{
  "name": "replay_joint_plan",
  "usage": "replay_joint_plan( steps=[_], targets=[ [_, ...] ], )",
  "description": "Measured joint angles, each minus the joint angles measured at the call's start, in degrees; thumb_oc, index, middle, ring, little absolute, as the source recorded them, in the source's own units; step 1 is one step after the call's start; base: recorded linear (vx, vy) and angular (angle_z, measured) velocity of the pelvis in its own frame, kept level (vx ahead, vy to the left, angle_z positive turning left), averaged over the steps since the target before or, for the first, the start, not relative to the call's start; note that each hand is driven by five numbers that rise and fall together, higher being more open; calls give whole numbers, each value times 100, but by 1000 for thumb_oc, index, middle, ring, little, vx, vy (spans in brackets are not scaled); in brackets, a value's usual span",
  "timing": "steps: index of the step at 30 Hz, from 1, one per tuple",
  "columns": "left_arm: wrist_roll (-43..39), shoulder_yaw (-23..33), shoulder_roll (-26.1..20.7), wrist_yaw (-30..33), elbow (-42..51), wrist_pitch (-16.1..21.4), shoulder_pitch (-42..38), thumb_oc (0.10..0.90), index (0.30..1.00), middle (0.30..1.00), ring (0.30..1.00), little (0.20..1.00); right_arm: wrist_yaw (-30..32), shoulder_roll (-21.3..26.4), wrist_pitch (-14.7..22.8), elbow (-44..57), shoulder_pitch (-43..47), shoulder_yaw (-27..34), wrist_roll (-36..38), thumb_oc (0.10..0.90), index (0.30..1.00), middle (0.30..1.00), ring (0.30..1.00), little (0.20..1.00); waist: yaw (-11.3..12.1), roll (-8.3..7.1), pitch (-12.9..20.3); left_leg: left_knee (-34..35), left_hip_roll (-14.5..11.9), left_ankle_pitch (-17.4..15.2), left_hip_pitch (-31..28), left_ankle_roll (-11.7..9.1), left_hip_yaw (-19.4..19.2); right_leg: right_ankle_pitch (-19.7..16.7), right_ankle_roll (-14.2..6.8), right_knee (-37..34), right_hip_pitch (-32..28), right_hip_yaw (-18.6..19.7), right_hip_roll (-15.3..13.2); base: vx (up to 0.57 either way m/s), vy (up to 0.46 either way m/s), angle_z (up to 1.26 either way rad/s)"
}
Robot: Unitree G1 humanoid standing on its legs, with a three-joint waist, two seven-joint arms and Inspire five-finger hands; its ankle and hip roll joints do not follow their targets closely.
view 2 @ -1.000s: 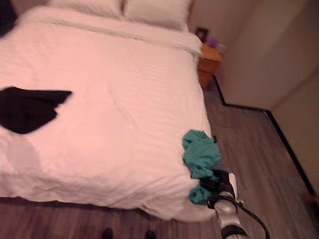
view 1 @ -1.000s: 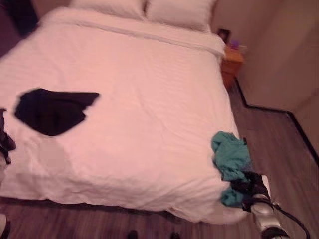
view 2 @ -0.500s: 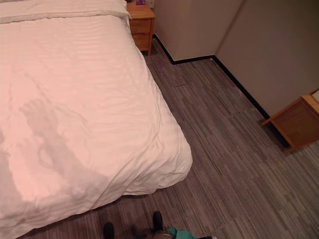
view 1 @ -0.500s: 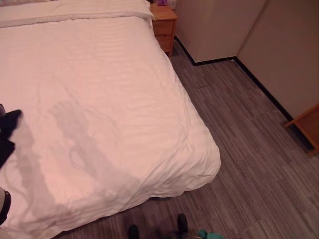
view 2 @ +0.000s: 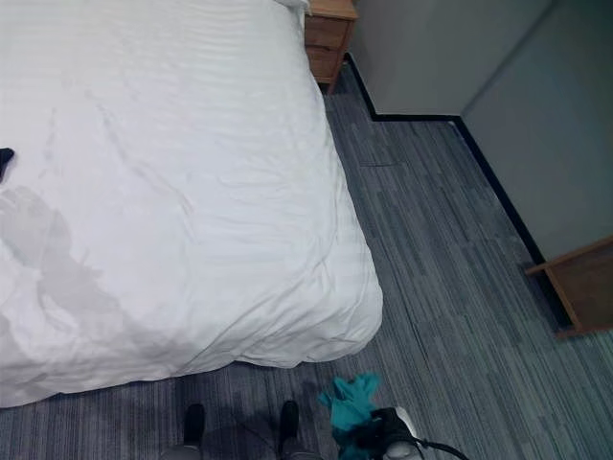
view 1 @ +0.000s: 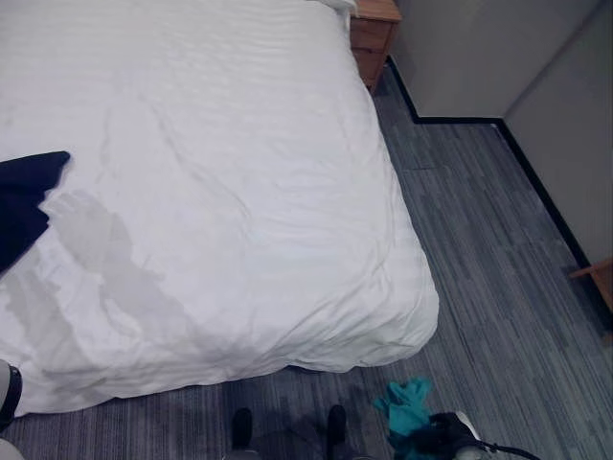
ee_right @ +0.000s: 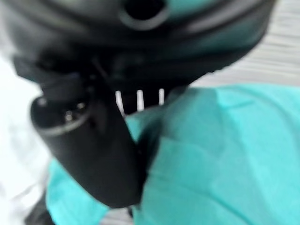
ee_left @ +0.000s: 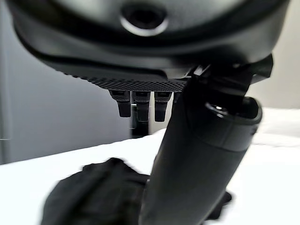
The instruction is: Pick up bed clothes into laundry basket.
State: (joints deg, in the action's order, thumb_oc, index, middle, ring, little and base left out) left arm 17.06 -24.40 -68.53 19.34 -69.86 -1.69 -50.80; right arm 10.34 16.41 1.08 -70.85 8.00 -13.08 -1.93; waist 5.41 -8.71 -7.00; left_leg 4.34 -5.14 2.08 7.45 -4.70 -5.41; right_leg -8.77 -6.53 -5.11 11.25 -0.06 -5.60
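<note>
Dangling low over the floor beside the bed's (view 1: 239, 240) near corner, the teal garment (view 1: 407, 407) is bunched in the right hand's (view 1: 442, 439) curled fingers, while the black garment (view 1: 24, 206) lies on the bedspread below the left hand (ee_left: 201, 154), whose fingers hang relaxed.

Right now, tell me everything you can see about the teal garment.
The teal garment is soft, crumpled cloth, bunched into a loose wad with folds and a ragged upper edge. The right robot hand has its thumb curled around it, so it hangs off the bed, over the grey floor near the bed's foot corner. In the right wrist view it spreads wide past the thumb.
</note>
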Motion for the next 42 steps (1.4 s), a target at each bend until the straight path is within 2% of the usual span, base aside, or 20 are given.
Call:
replay_joint_plan(
  steps=[9,15,20,21,22,25,29,36,40,41,42],
  targets=[
    [163,-13,-172,18,51,-21,-172,800,900,900,900,900,3,1,-53,-48,-68,1,-11,400,300,300,300,300,-31,-487,-193,-20,-42,6,106,-9,233,-1,-1,1,-26,-133,6,3,33,11],
    [332,-19,-169,40,98,-70,-184,800,900,900,900,900,15,-3,-48,-14,-23,-33,-17,400,300,300,300,300,-69,-621,-237,-23,-82,0,213,-16,324,-4,1,3,31,-137,29,-32,44,8],
    [339,-84,-141,187,71,-128,-467,800,900,900,900,900,126,-17,0,182,252,-389,-63,400,300,300,300,300,-152,-721,-355,-262,-129,-48,603,-63,452,-92,52,17,256,-186,98,-62,31,8],
    [337,-82,-116,207,68,-150,-517,568,552,552,552,552,127,-17,6,214,295,-401,-70,400,300,300,300,300,-147,-731,-374,-306,-149,-57,659,-67,455,-132,55,17,292,-218,117,-125,19,-1],
    [332,-85,-37,255,45,-186,-609,400,300,300,300,300,153,-17,49,229,393,-448,-109,400,300,300,300,300,-154,-743,-403,-356,-191,-62,767,-71,485,-221,39,17,374,-292,160,-86,18,2],
    [324,-71,80,390,8,-203,-651,400,300,300,300,300,248,-19,107,244,517,-509,-134,400,300,300,300,300,-195,-794,-562,-418,-200,-70,902,-81,561,-273,13,17,442,-303,156,-46,8,8],
    [212,-52,170,542,15,-240,-895,400,300,300,300,300,271,-22,105,195,523,-505,-131,400,300,300,300,300,-192,-807,-569,-529,-178,-69,1143,-80,664,-275,12,18,584,-295,141,-22,29,11],
    [208,-63,156,503,42,-260,-1008,400,300,300,300,300,317,-91,94,170,521,-470,-135,400,300,300,300,300,-169,-777,-574,-546,-119,-65,1033,-76,582,-273,13,6,523,-284,49,28,51,-4],
    [199,-82,127,498,568,-382,-1001,400,300,300,300,300,268,-272,-14,160,572,-380,-142,400,300,300,300,300,-122,-592,-668,-478,-90,-43,684,-54,561,-255,-2,1,217,-283,-16,67,51,-2],
    [207,-80,113,530,805,-353,-1005,400,300,300,300,300,214,-306,-13,166,573,-395,-145,400,300,300,300,300,-105,-468,-662,-402,-80,-27,523,-31,559,-247,-7,1,100,-292,-43,37,18,-1],
    [196,-80,76,515,1043,-394,-988,400,300,300,300,300,196,-337,-52,170,572,-320,-151,400,300,300,300,300,-93,-423,-695,-315,-47,1,363,-7,516,-216,-42,1,-2,-269,-73,85,48,-12]
  ],
)
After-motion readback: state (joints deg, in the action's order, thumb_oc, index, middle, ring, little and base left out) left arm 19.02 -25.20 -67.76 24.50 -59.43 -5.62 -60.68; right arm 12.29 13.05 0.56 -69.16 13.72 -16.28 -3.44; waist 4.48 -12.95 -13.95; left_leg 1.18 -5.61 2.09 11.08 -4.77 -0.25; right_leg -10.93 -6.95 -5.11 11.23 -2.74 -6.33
